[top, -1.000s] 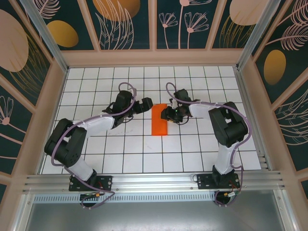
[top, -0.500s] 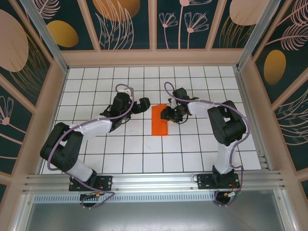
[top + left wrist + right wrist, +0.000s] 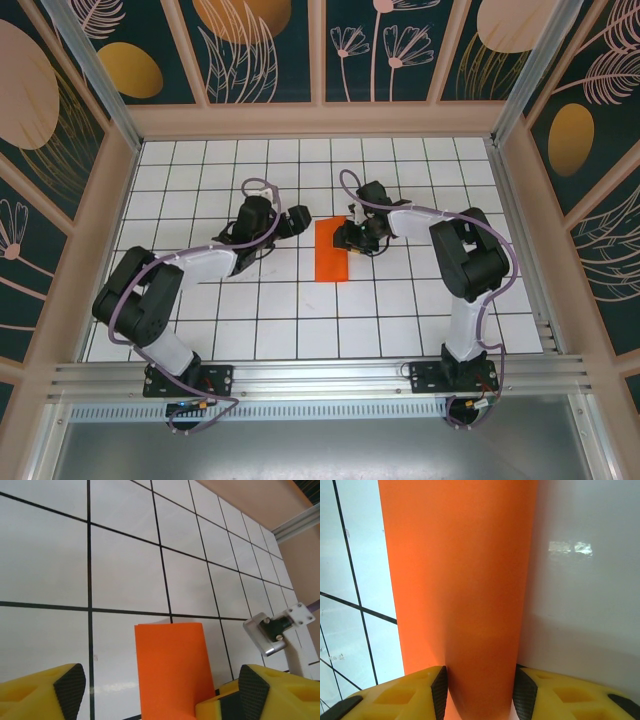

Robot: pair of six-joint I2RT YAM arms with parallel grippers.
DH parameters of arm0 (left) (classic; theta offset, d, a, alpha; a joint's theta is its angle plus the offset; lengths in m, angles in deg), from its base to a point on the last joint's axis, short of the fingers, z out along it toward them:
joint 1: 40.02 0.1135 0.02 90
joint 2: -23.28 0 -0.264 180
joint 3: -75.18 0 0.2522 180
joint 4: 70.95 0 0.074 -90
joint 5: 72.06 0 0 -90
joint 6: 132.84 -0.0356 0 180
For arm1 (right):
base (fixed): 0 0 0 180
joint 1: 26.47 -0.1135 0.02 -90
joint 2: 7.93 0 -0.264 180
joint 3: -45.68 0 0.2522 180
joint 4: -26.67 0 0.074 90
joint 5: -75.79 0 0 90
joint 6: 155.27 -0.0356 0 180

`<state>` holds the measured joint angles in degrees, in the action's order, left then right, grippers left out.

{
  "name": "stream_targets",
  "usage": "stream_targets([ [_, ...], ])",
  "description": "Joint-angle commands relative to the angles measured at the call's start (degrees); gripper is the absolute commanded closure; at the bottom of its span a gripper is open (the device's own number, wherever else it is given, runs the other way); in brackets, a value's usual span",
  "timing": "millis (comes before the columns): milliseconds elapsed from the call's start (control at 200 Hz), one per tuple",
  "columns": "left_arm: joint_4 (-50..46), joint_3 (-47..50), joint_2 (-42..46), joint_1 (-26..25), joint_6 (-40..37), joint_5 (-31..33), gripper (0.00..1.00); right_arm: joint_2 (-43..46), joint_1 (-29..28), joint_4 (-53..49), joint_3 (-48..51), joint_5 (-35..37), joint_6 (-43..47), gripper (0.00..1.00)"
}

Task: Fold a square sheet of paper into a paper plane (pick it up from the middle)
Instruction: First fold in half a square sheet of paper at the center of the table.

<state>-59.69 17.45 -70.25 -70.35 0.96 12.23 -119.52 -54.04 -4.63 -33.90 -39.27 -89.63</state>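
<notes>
Right claw [image 3: 480,690] pinches folded orange paper sheet [image 3: 332,251] at its edge, flat on desk [image 3: 300,310]; left claw [image 3: 160,690] spread, nothing between fingers. Mid-fold; next likely creasing.

table [image 3: 300,310]: white grid tiles | walls [image 3: 260,45]: floral panels

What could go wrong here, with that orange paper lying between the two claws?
The right gripper pinches only one edge of the folded orange paper, so a pull could tear it or undo the crease. The left gripper sits open beside the paper; closing badly, it might crumple it or push it across the smooth table.
</notes>
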Motion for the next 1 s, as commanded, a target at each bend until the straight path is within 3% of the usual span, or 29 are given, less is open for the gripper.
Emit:
stream_targets([
  [0,4.30,1.15,-1.31,0.18,2.98,-1.31,0.22,-9.24,-0.60,-3.92,3.85,12.10,1.16,0.54],
  [225,7.45,2.30,-3.30,0.18,4.62,-3.58,0.39,-10.56,-0.99,-3.82,3.37,12.45,0.79,0.54],
  [991,10.93,0.29,-10.05,0.10,7.72,-12.10,0.77,-13.21,-2.22,-4.61,2.98,13.62,2.30,0.51],
])
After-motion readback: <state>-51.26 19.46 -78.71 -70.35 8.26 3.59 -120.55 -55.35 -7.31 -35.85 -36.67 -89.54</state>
